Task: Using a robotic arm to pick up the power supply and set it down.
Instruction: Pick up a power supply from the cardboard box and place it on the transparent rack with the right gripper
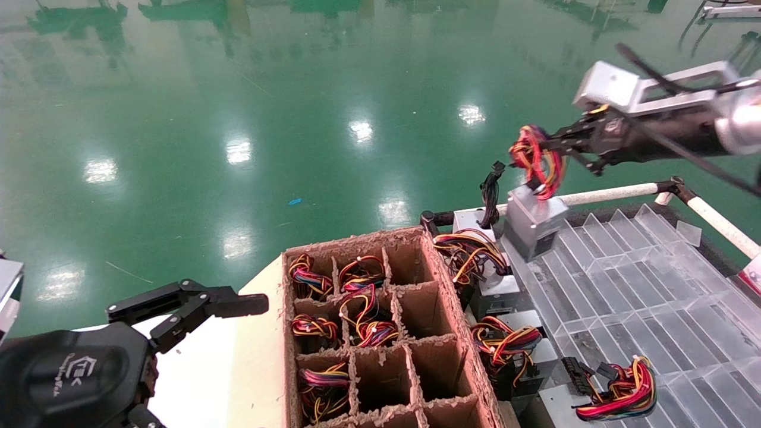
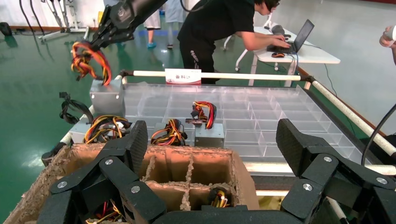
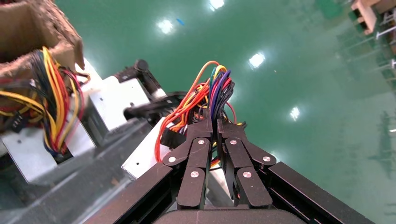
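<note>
The power supply (image 1: 532,219) is a small silver-grey box hanging tilted by its looped red, yellow and purple wires (image 1: 538,156) at the far left corner of the clear compartment tray (image 1: 642,285). I cannot tell if its base touches the tray. My right gripper (image 1: 550,145) is shut on that wire bundle (image 3: 212,91), the fingertips pinched together, with the box (image 3: 142,158) below them. The left wrist view shows the same box (image 2: 107,95) under the right gripper (image 2: 100,42). My left gripper (image 1: 208,306) stays open and empty at the lower left, its pads (image 2: 292,142) wide apart.
A brown cardboard divider box (image 1: 437,270) holds wire bundles in several cells. More power supplies (image 1: 499,288) lie between it and the tray, and one (image 1: 618,389) lies near the tray's front. A grey box with black cables (image 1: 475,219) sits by the white rail (image 1: 606,193). A person (image 2: 219,28) stands beyond.
</note>
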Available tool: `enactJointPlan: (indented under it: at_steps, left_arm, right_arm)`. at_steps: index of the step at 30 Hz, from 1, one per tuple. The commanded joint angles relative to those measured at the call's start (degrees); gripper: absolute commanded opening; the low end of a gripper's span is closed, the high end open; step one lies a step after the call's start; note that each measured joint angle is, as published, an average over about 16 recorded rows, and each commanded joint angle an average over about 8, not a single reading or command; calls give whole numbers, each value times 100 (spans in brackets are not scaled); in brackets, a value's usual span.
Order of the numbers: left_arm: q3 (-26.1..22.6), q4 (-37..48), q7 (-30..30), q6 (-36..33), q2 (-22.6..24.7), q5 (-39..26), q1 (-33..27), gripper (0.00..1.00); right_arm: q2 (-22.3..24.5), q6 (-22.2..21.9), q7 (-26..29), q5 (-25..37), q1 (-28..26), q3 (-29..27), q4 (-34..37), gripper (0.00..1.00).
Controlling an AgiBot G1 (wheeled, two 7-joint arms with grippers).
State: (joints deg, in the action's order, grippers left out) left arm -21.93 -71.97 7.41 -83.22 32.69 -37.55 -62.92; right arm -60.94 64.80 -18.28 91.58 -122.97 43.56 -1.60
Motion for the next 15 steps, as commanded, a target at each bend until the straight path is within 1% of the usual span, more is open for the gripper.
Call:
enactJointPlan:
  at_steps: [1, 8, 15]
  left_arm:
    - [0, 0, 0, 0, 0, 0, 0, 100]
    - [0, 0, 0, 0, 0, 0, 0, 100]
    - [0, 0, 0, 0, 0, 0, 0, 100]
  right_arm:
    - [-88, -58, -10, -13, 44, -9, 40, 0]
    - [-292, -190, 30, -41, 156, -28, 123, 0]
    - [-324, -265, 91, -106, 317, -73, 207, 0]
